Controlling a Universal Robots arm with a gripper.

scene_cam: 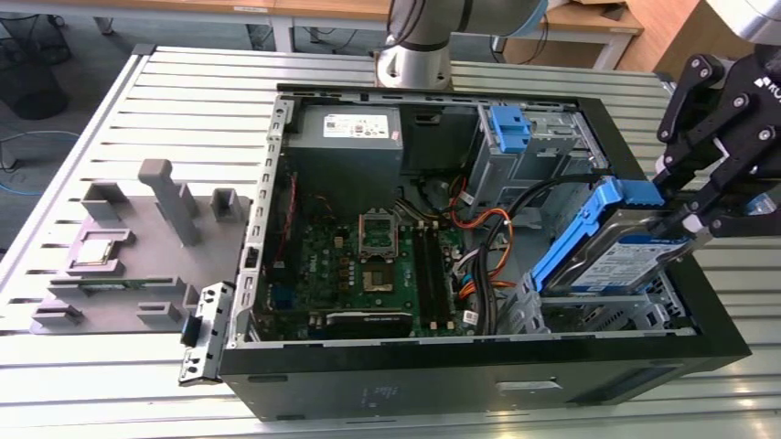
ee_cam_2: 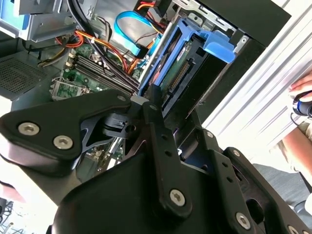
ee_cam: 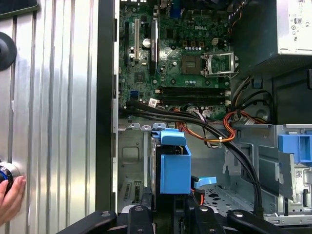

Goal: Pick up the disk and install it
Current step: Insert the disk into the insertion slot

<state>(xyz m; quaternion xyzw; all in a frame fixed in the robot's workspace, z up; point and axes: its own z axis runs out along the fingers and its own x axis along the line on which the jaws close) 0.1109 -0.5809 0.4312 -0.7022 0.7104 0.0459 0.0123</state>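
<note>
The gripper [scene_cam: 686,222] is clenched on one end of the disk [scene_cam: 616,256] at the exterior view's right, holding it steeply tilted above the metal drive cage [scene_cam: 610,315] in the lower right corner of the open computer case [scene_cam: 488,375]. The silver drive sits clipped in its bright blue frame, label facing sideways, towards the exterior camera. Its lower end points down towards the cage mouth, though whether it touches the cage cannot be told. In the second wrist view the underside of the disk [ee_cam_2: 178,73] shows a bare circuit board and a connector strip. Orange and black cables [scene_cam: 488,229] run just beside the cage, with the motherboard [scene_cam: 366,256] beyond.

The drive looks dense and rigid, heavy for its size, and likely sensitive to knocks. The plastic frame probably flexes and its smooth faces may slip. The safest hold appears to be across the frame's stiff side rails, clear of the board, the connector and the thin blue tab.
</note>
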